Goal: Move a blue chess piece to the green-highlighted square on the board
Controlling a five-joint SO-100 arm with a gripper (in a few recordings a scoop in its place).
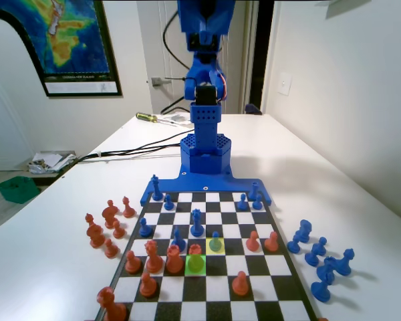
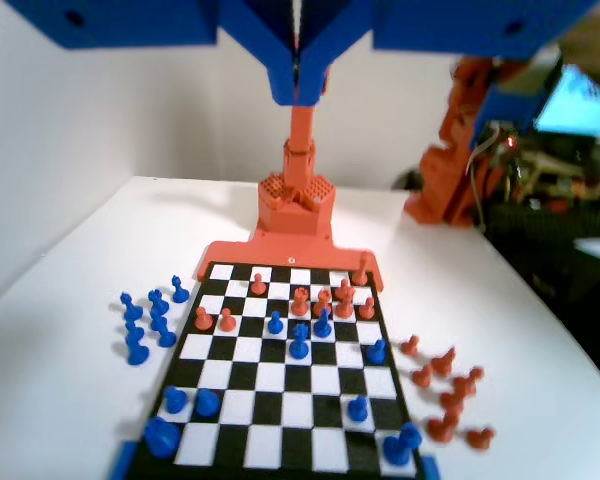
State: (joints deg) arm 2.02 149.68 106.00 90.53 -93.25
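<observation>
The board [image 1: 289, 279] lies in front of the blue arm. A blue chess piece [image 1: 216, 242], a small pawn, stands on the yellow-tinted square near the board's middle; in the wrist view this pawn [image 2: 276, 322] is far below the jaws. The green-highlighted square [image 1: 195, 269] is diagonally nearer and to the left in the fixed view, and a larger orange piece [image 1: 195, 255] stands on it. My gripper [image 2: 298, 88] hangs high above the board, its jaws pressed together with nothing between them.
A taller blue piece [image 1: 197, 221] and another blue pawn [image 1: 178, 239] stand close by. Orange pieces [image 1: 174, 259] crowd the green square's left. Captured orange pieces [image 1: 103, 231] lie left of the board, blue ones [image 1: 317, 257] right. The arm's base [image 1: 206, 154] stands at the far edge.
</observation>
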